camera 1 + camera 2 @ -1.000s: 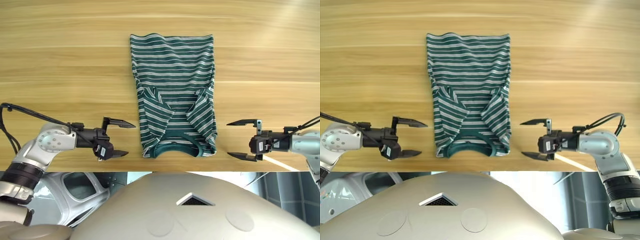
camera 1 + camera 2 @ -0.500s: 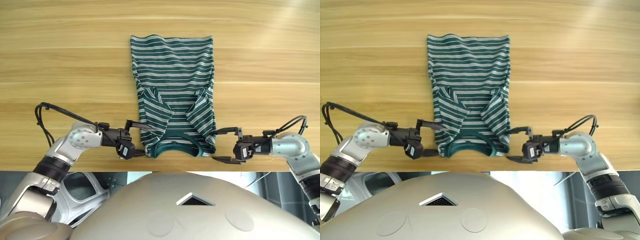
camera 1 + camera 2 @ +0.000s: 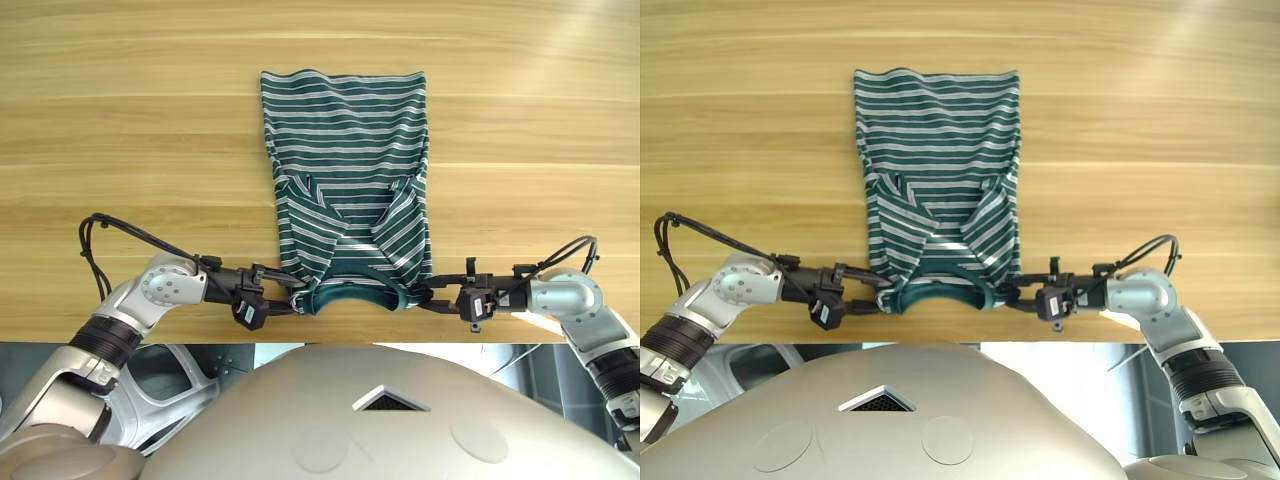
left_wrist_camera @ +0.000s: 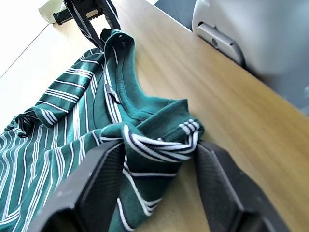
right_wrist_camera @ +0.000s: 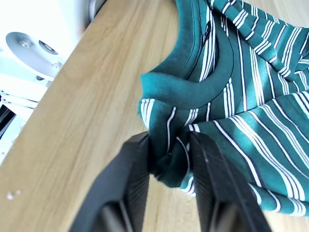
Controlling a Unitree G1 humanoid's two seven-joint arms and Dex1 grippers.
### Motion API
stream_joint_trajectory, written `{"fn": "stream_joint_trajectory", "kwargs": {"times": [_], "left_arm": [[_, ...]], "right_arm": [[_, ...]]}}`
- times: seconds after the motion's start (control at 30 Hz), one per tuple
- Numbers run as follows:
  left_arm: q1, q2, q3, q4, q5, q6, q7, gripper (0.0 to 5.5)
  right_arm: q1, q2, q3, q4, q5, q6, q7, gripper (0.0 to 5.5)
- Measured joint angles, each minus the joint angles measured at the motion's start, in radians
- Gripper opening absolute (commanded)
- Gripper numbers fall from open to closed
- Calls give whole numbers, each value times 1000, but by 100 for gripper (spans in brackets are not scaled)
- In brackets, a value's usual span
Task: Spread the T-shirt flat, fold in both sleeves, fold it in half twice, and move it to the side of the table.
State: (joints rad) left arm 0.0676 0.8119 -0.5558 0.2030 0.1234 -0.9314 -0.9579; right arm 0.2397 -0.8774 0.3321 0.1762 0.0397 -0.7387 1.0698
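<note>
A green T-shirt [image 3: 345, 170] with white stripes lies on the wooden table [image 3: 120, 120], both sleeves folded in and its collar [image 3: 352, 290] toward the near edge. My left gripper [image 3: 290, 303] is closing on the near left shoulder corner, and the left wrist view shows bunched fabric [image 4: 157, 145] between its fingers. At the near right shoulder corner my right gripper [image 3: 425, 297] is closing, pinching a fold of cloth [image 5: 169, 145]. Both grippers lie low on the table, pointing inward at each other.
The table's near edge [image 3: 150, 342] runs just behind both grippers. Bare wood stretches to the left [image 3: 120, 200] and right [image 3: 540, 180] of the shirt and beyond its hem [image 3: 342, 75].
Both grippers have moved inward from open positions beside the shirt to its near shoulder corners and are closing on the fabric. The shirt's body has stayed in place.
</note>
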Motion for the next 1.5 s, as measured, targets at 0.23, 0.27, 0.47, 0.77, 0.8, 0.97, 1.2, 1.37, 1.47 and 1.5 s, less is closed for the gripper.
{"fn": "stream_joint_trajectory", "kwargs": {"times": [0.23, 0.27, 0.47, 0.77, 0.8, 0.97, 1.2, 1.37, 1.47, 1.5], "left_arm": [[-21, 0, -3, 29, -8, -5, 6, 254], [-23, -1, -3, 32, -8, -6, 7, 231], [-29, -12, -5, 53, -12, -11, 8, 128], [-37, -12, -7, 61, -30, -11, -16, 0], [-37, -12, -7, 61, -31, -11, -16, 0], [-25, 9, -3, 3, -71, -8, -27, 0], [37, 72, 58, -130, -142, 0, -13, 0], [100, 124, 71, -149, -239, -6, -28, 0], [137, 168, 72, -192, -335, -21, -56, 0], [148, 182, 73, -207, -367, -25, -60, 0]], "right_arm": [[-11, 2, 1, 9, -8, 0, -5, 11], [-11, 2, 1, 9, -8, 0, -5, 11], [-11, 2, 2, 7, -8, 0, -5, 11], [-18, 5, 10, 8, -8, 0, -4, 11], [-18, 5, 10, 8, -7, 0, -4, 11], [13, -16, 8, -41, 51, -16, 17, 11], [142, -137, -30, -206, 268, -110, 89, 11], [174, -176, -81, -252, 382, -139, 129, 11], [177, -193, -106, -253, 410, -139, 145, 11], [180, -193, -110, -253, 412, -139, 152, 11]]}}
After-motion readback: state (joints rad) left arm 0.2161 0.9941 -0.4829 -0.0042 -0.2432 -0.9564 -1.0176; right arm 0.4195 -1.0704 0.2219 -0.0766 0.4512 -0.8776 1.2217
